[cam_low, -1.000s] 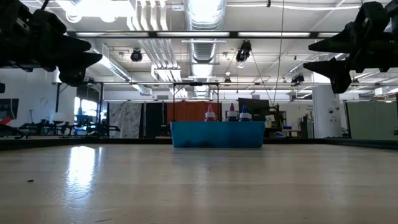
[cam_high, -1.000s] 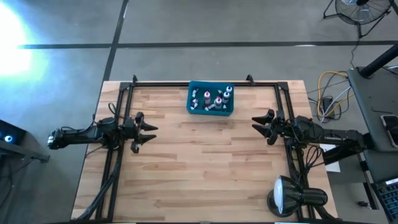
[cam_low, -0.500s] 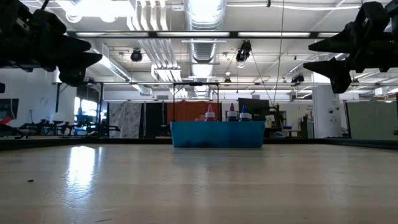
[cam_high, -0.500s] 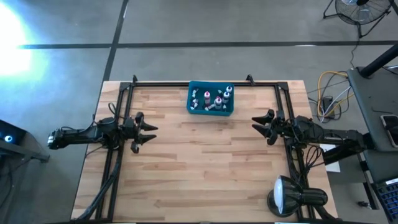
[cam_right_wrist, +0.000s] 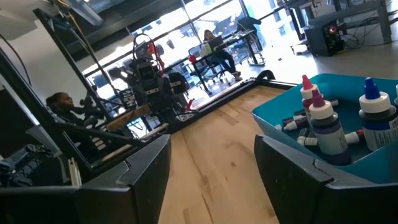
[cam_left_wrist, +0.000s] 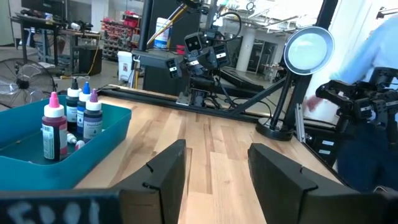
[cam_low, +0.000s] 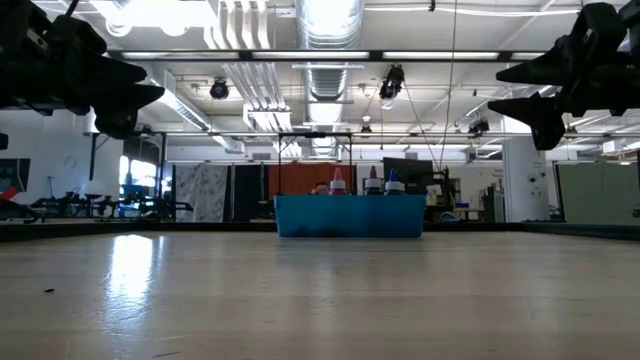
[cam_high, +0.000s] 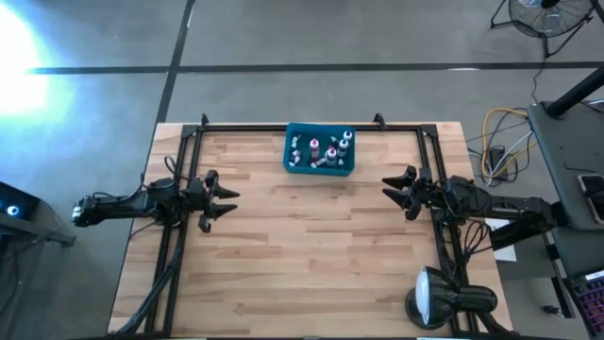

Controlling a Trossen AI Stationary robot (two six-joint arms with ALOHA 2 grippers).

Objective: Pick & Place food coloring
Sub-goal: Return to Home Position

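The food coloring bottles (cam_high: 321, 149), with pointed caps in pink, blue and white, are all in a teal bin (cam_high: 293, 162) at the table's far middle. Some stand upright (cam_left_wrist: 55, 127) (cam_right_wrist: 326, 127); smaller ones lie on the bin's floor (cam_right_wrist: 292, 124). My left gripper (cam_high: 226, 200) hovers open above the table's left side and points level toward the right. My right gripper (cam_high: 392, 189) hovers open above the right side and points level toward the left. Both are well clear of the bin, with nothing between their fingers (cam_left_wrist: 214, 174) (cam_right_wrist: 211, 168).
A black rail frame (cam_high: 311, 126) runs along the table's far, left and right sides. A round lamp on a stand (cam_high: 434, 297) sits at the near right corner. Bare wood (cam_high: 311, 236) lies between the grippers. People are in the room beyond (cam_left_wrist: 373, 124) (cam_right_wrist: 214, 46).
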